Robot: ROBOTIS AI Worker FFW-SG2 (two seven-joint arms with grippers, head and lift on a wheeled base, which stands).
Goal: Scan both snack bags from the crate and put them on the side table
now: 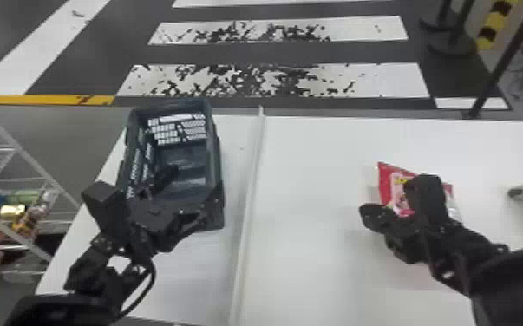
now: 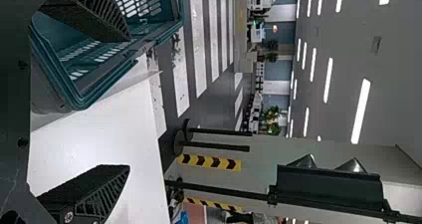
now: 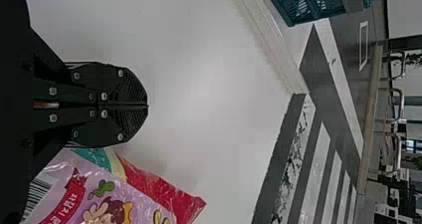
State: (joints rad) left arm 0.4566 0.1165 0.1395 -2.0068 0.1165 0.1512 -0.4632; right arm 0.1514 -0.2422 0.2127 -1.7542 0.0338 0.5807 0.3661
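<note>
Right tool (image 3: pixel 147 105): its two flat black fingers are pressed together with nothing between them; they hang over the bench, close beside the printed film.
Pink film bag (image 3: pixel 139 204): a glossy pink-lavender snack bag with a cartoon print, lying on the bench just beside the right tool. It probably lies flat so that it stays put once released.
Red corner (image 3: pixel 166 188): a shiny red edge with teal and cream bands, along the pink film bag near the right tool; it may well be the second snack bag lying underneath, though the overlap makes the count uncertain.
White bench (image 1: pixel 316 182): a smooth, pale top beneath the right tool, with a raised white strip (image 1: pixel 253 173) between that tool and the crate, presumably keeping the delivered side apart from the source side.
Left tool (image 2: pixel 128 104): its fingers stand wide apart, gripping nothing, by the near end of the crate; perhaps placed there to reach in or steady it.
Teal crate (image 1: pixel 216 160): an oblong, slotted plastic box, upright, stretching away beyond the left tool.
Hidden parts: the left arm masks the crate's near end, the right tool covers the middle of the packaging from above, and whether they touch cannot be told.
</note>
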